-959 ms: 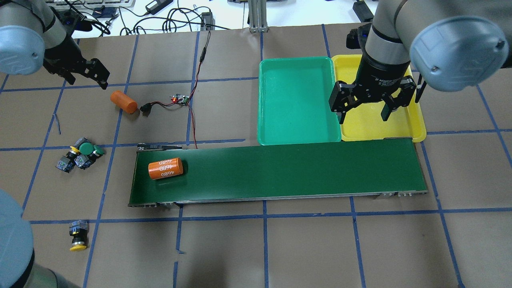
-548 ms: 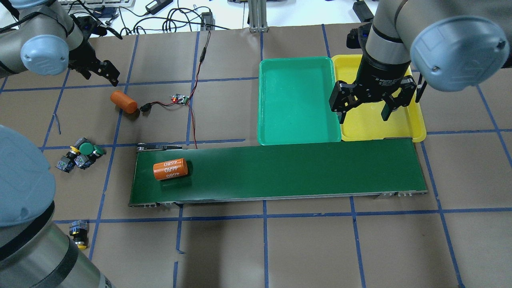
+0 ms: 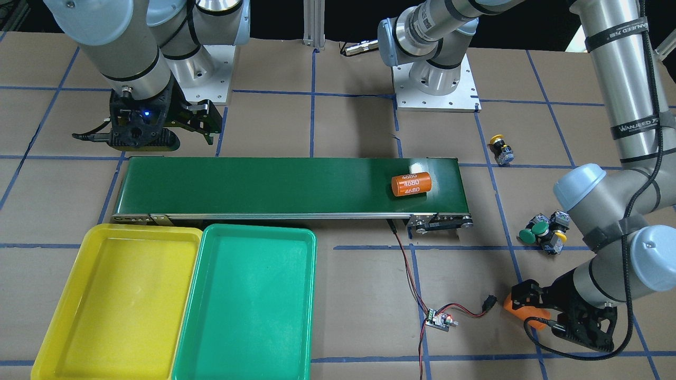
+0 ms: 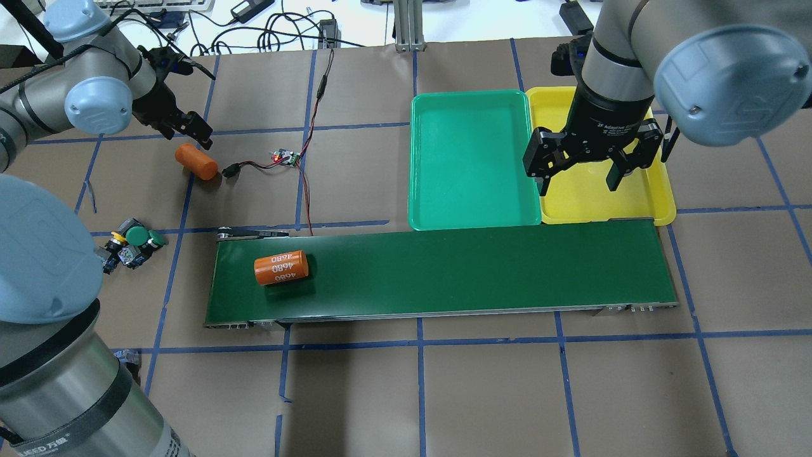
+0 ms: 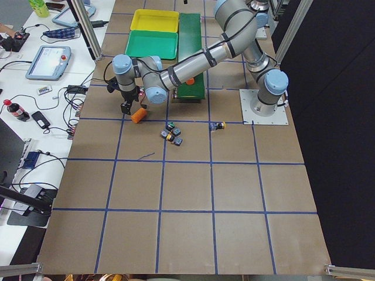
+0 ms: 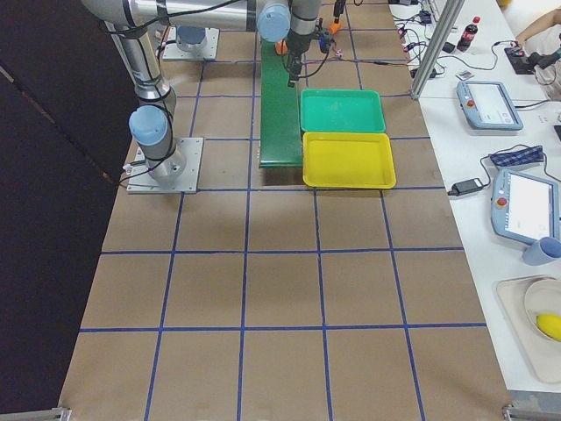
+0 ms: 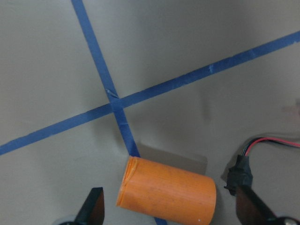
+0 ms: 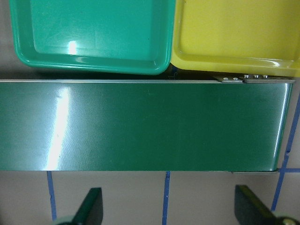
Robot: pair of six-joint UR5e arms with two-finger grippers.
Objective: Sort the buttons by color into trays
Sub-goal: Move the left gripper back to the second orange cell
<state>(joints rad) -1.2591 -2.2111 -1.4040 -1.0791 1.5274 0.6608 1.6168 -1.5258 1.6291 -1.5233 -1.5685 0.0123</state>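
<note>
Three buttons [image 4: 134, 244], two green-capped and one yellow-capped, lie clustered on the table at the left; they also show in the front view [image 3: 544, 232]. A lone yellow button [image 3: 500, 149] lies nearer the robot base; in the overhead view my left arm almost hides it. The teal tray [image 4: 469, 158] and the yellow tray [image 4: 571, 203] sit side by side, both bare. My left gripper [image 4: 196, 132] is open over a plain orange cylinder [image 7: 166, 197], which lies below its fingers. My right gripper [image 4: 578, 184] is open high above the conveyor belt.
A dark-green conveyor belt [image 4: 476, 266] runs in front of the trays and carries an orange cylinder marked 4680 [image 4: 281, 268] near its left end. A small circuit board [image 4: 287, 157] with red wires lies right of the plain orange cylinder.
My left arm has swung in; its gripper moved right and closer to the plain orange cylinder. The 4680 cylinder has moved right along the belt. The right gripper has stayed put.
</note>
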